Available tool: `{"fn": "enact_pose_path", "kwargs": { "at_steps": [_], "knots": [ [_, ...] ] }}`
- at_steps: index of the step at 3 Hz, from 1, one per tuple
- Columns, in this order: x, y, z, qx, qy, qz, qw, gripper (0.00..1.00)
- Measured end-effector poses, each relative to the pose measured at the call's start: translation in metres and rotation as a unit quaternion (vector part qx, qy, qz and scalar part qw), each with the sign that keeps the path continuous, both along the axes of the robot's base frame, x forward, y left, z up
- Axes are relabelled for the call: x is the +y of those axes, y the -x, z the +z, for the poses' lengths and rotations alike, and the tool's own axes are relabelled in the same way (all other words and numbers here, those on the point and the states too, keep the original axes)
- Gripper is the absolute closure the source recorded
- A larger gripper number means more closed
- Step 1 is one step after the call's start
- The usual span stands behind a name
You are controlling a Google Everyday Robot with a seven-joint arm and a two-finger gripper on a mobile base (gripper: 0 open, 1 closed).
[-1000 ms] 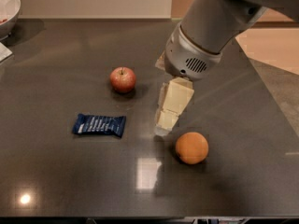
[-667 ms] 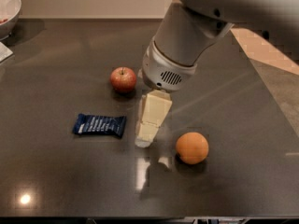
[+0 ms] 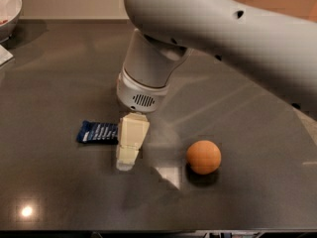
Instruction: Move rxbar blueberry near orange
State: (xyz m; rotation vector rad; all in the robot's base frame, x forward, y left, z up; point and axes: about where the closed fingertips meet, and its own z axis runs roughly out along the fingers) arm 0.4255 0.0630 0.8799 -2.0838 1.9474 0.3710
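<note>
The rxbar blueberry point(image 3: 97, 132) is a flat dark blue wrapper lying on the dark table point(image 3: 59, 83), left of centre. Its right end is hidden behind my gripper. My gripper point(image 3: 125, 162) hangs from the big white arm and points down at the table, right at the bar's right end, its tip low over the surface. The orange point(image 3: 203, 156) is round and plain and sits on the table to the right of the gripper, well apart from the bar.
A white bowl point(image 3: 7, 7) stands at the far left corner, with a white paper edge point(image 3: 3, 55) below it. The white arm point(image 3: 233, 33) covers the upper middle and right of the view and hides what lies behind it.
The arm has swung left and down, so the gripper went from beside the orange to the bar's right end. The apple is now hidden behind the arm. Bar and orange have not moved.
</note>
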Motion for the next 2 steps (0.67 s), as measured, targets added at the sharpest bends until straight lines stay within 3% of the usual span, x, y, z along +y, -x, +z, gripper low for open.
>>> {"fn": "enact_pose_path", "kwargs": {
  "at_steps": [2],
  "knots": [
    [0.033,-0.016,-0.038,0.011,0.038,0.025,0.9989,0.00]
  ]
}}
